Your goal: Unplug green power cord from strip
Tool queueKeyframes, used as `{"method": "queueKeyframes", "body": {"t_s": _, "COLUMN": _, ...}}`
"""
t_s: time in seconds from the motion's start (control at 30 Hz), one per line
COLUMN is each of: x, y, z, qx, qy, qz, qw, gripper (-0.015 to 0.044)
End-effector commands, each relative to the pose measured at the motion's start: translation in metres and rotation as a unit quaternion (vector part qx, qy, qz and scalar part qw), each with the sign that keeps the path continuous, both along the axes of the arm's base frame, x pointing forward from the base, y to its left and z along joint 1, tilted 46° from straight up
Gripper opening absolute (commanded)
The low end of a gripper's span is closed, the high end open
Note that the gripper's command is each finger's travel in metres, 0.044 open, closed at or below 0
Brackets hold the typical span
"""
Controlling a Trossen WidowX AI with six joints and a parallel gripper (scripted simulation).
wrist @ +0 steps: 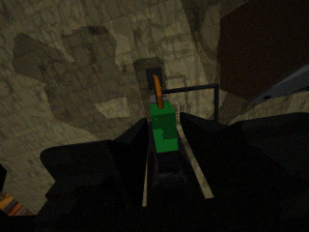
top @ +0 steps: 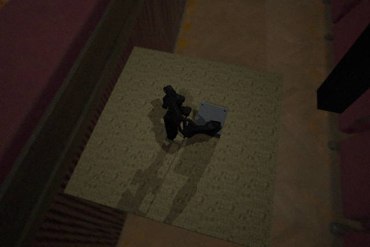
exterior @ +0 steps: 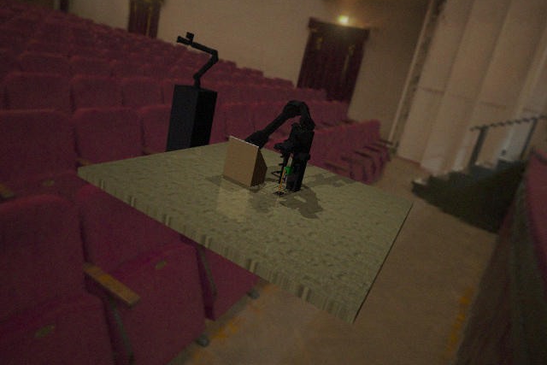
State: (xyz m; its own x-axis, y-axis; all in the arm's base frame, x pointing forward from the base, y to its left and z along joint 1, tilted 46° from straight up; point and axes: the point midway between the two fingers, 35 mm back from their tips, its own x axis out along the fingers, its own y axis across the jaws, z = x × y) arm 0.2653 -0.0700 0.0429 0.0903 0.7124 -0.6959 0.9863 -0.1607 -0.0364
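Rows of dark red theatre seats fill the dim hall, and among them stands a mottled olive stone-patterned desk (exterior: 308, 255) (lit weakly, so the arm's shadows run long toward its near edge). Near the middle of the desk, somewhat toward the far edge, the black power strip (exterior: 297, 175) stands upright on end, which puts its sockets on a side face and lets the arm come at the plug from above.

The gripper (wrist: 164, 121) hangs nose-down over the green plug (wrist: 161, 128), one finger on either side of it. The fingers are set at a moderate gap and are not clamped; the plug lies between them without being pinched, so nothing is held yet. That straddle looks like the set-up for a squeeze and a pull away from the strip. From the exterior view the green shows against the strip's side, so I judge it not yet unplugged, though the dark makes the seating hard to confirm. An orange lead (wrist: 157, 89) runs from the plug's far end down to the desk.

Just beside the strip, a tan wedge-shaped box (exterior: 243, 167) stands on the desk, and a pale grey base plate (top: 213, 113) anchors the arm. A black pedestal (exterior: 191, 118) with a small camera arm stands beyond the desk's far left corner.
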Motion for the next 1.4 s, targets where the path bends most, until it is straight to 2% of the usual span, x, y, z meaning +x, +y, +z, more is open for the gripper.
{"method": "queueKeyframes", "body": {"t_s": 0.0, "x": 0.000, "y": 0.003, "z": 0.006, "qx": 0.000, "qy": -0.002, "qz": -0.002, "qw": 1.000, "gripper": 0.0160}}
{"method": "queueKeyframes", "body": {"t_s": 0.47, "x": 0.002, "y": 0.012, "z": -0.003, "qx": 0.000, "qy": -0.002, "qz": -0.002, "qw": 1.000, "gripper": 0.0160}}
{"method": "queueKeyframes", "body": {"t_s": 0.6, "x": 0.001, "y": 0.010, "z": -0.002, "qx": -0.001, "qy": -0.001, "qz": 0.000, "qw": 1.000, "gripper": 0.0055}}
{"method": "queueKeyframes", "body": {"t_s": 0.87, "x": 0.001, "y": 0.010, "z": -0.002, "qx": -0.001, "qy": -0.001, "qz": 0.000, "qw": 1.000, "gripper": 0.0002}}
{"method": "queueKeyframes", "body": {"t_s": 1.37, "x": 0.000, "y": -0.005, "z": -0.016, "qx": -0.002, "qy": -0.002, "qz": -0.001, "qw": 1.000, "gripper": 0.0000}}
